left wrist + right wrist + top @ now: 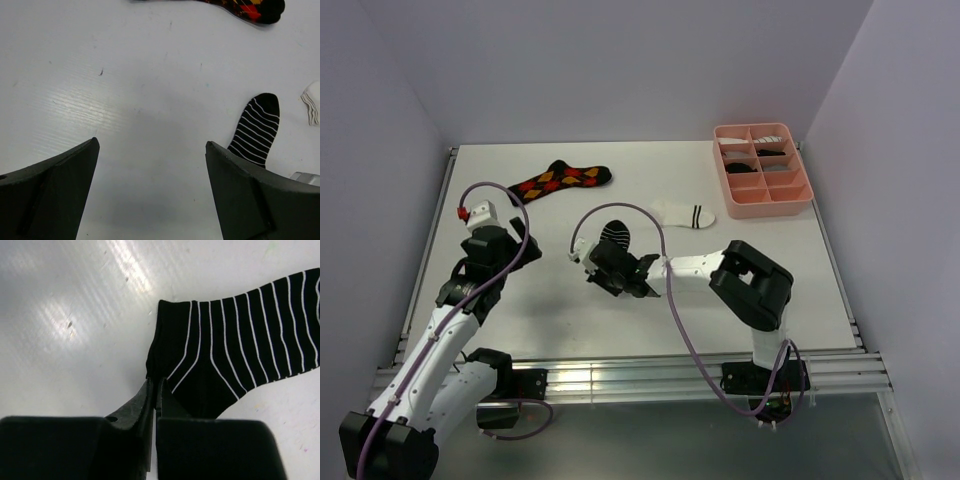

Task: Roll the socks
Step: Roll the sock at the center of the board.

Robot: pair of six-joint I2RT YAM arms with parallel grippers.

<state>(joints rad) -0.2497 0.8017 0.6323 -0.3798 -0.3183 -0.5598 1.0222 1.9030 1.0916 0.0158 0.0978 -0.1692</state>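
Note:
The black sock with thin white stripes [615, 232] lies flat mid-table. My right gripper [610, 268] is shut on its cuff edge; in the right wrist view the closed jaws [156, 382] pinch the sock [240, 340] at its corner. My left gripper [505, 248] is open and empty above bare table; in the left wrist view [152, 150] the striped sock's toe [257, 130] lies just right of it. The argyle sock [560, 180] lies flat at the back left and shows in the left wrist view [250, 7]. The short white sock [685, 213] lies right of centre.
A pink compartment tray [720, 165] with small dark and white items stands at the back right. White walls close the table on three sides. A metal rail [620, 375] runs along the near edge. A purple cable [665, 290] loops over the right arm.

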